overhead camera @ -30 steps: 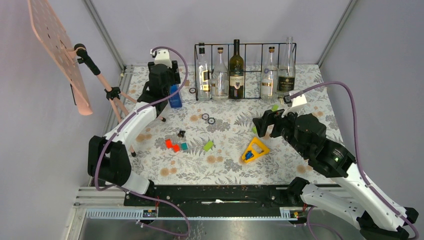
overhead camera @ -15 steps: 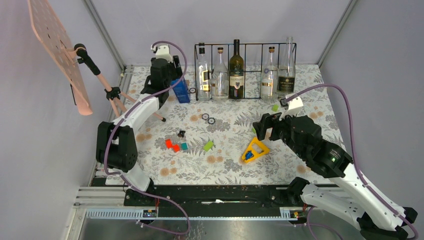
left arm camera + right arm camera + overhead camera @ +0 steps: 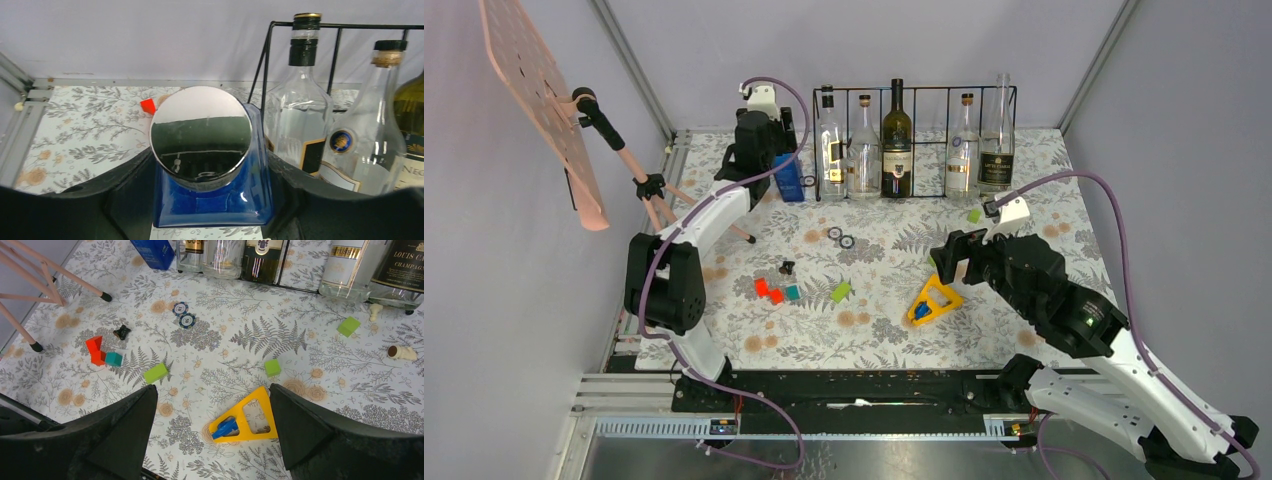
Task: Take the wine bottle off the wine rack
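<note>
The black wire wine rack (image 3: 934,88) stands at the back of the table with several bottles upright in its bays. The dark green wine bottle (image 3: 896,140) is in a middle bay, with clear bottles (image 3: 829,145) on both sides. My left gripper (image 3: 786,172) is shut on a blue square bottle (image 3: 215,200) with a silver cap, just left of the rack's left end and close to the first clear bottle (image 3: 299,120). My right gripper (image 3: 952,255) hangs open over the mat near a yellow triangle (image 3: 250,417), holding nothing.
A pink tripod (image 3: 649,190) with a perforated board stands at the left edge. Two poker chips (image 3: 840,236), red and teal blocks (image 3: 772,291), green blocks (image 3: 840,291) and a small black piece (image 3: 786,267) lie scattered on the floral mat.
My left gripper has carried the blue bottle back and to the right, up to the rack's left end. The right arm has barely shifted.
</note>
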`<act>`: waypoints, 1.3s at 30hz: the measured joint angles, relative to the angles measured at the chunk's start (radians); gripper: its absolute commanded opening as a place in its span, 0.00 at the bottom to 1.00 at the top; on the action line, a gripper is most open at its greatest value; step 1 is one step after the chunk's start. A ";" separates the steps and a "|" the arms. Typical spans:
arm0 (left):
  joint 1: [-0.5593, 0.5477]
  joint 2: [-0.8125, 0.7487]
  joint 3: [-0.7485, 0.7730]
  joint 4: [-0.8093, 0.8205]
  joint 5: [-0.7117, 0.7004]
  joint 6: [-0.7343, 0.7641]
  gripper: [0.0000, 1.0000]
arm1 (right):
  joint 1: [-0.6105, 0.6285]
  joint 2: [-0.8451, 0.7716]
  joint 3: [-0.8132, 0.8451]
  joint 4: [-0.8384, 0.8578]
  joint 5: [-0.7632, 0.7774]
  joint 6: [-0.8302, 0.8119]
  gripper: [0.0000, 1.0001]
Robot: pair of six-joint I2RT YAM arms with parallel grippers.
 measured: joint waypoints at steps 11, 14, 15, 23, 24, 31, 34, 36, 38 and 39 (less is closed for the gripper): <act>0.000 0.055 0.123 -0.140 -0.084 0.045 0.01 | 0.000 0.019 -0.014 0.000 0.000 0.000 0.90; 0.000 0.083 0.155 -0.145 -0.079 0.042 0.01 | 0.000 0.019 -0.018 -0.001 0.000 0.002 0.90; 0.000 0.090 0.162 -0.143 -0.076 0.040 0.01 | 0.000 0.019 -0.019 -0.002 0.000 0.003 0.90; -0.002 0.130 0.192 -0.111 -0.042 0.012 0.02 | 0.000 0.023 -0.021 -0.006 0.000 0.003 0.91; -0.003 0.135 0.195 -0.106 -0.039 0.012 0.02 | 0.000 0.025 -0.023 -0.006 0.000 0.003 0.91; -0.035 0.156 0.208 -0.082 -0.036 0.023 0.17 | 0.000 0.031 -0.041 -0.006 0.000 0.003 0.91; -0.043 0.156 0.208 -0.080 -0.030 0.023 0.45 | 0.000 0.029 -0.052 -0.007 0.000 0.002 0.91; -0.045 0.156 0.208 -0.079 -0.027 0.022 0.59 | 0.000 0.029 -0.057 -0.006 0.000 0.002 0.91; -0.045 0.156 0.208 -0.079 -0.026 0.021 0.68 | 0.000 0.029 -0.060 -0.007 0.000 0.002 0.92; -0.045 0.156 0.208 -0.079 -0.026 0.019 0.71 | 0.000 0.029 -0.061 -0.006 0.000 0.002 0.92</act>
